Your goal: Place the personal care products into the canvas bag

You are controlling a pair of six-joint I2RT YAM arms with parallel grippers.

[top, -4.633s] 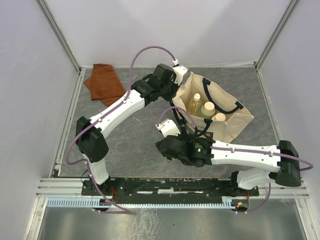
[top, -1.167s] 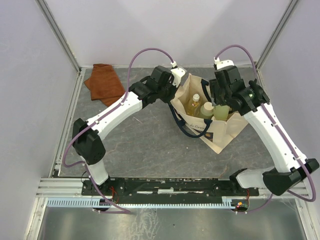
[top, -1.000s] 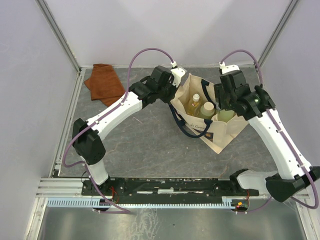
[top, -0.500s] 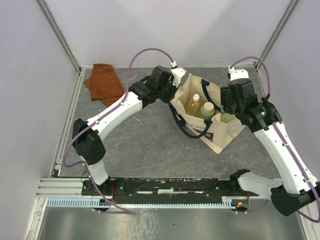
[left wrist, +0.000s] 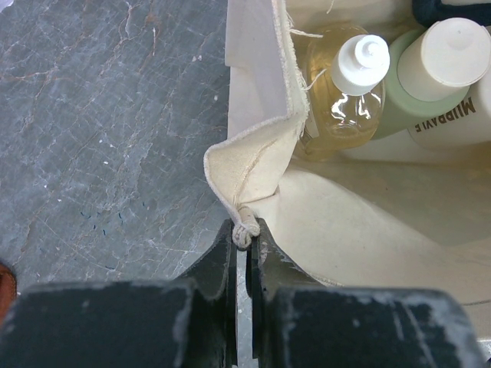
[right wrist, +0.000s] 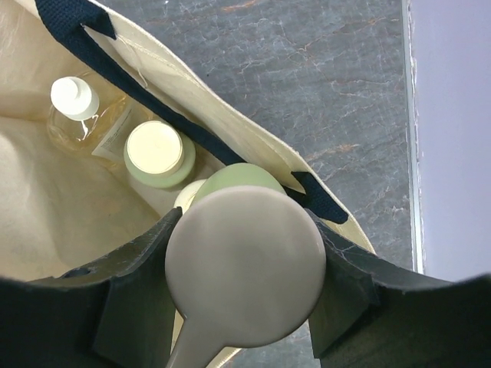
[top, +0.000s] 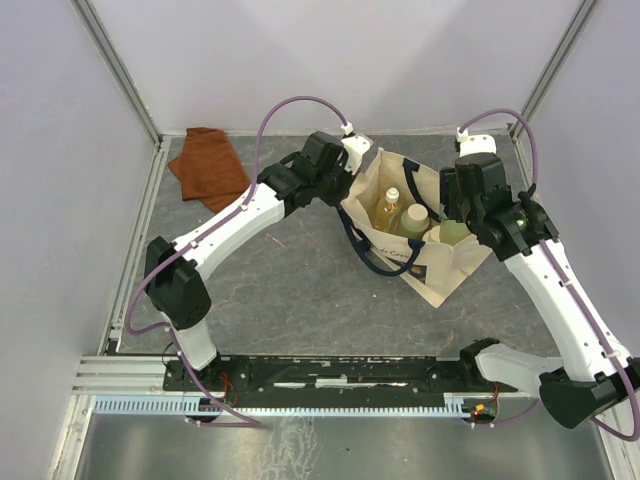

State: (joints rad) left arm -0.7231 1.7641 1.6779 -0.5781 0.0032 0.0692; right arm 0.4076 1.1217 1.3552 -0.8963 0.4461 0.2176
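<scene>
Right hand (right wrist: pixel 245 264) seemingly holds green bottle (right wrist: pixel 238 178) over bag (top: pixel 440 270).

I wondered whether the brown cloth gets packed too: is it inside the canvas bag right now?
No, the rust-brown cloth lies on the table by the far left corner, well apart from the canvas bag.

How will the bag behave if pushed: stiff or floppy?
Likely floppy: the bag rim folds and creases where the left gripper pinches it. Its mouth would probably sag if released. The bottles inside may anchor it, so a push would crumple the wall rather than slide it.
</scene>
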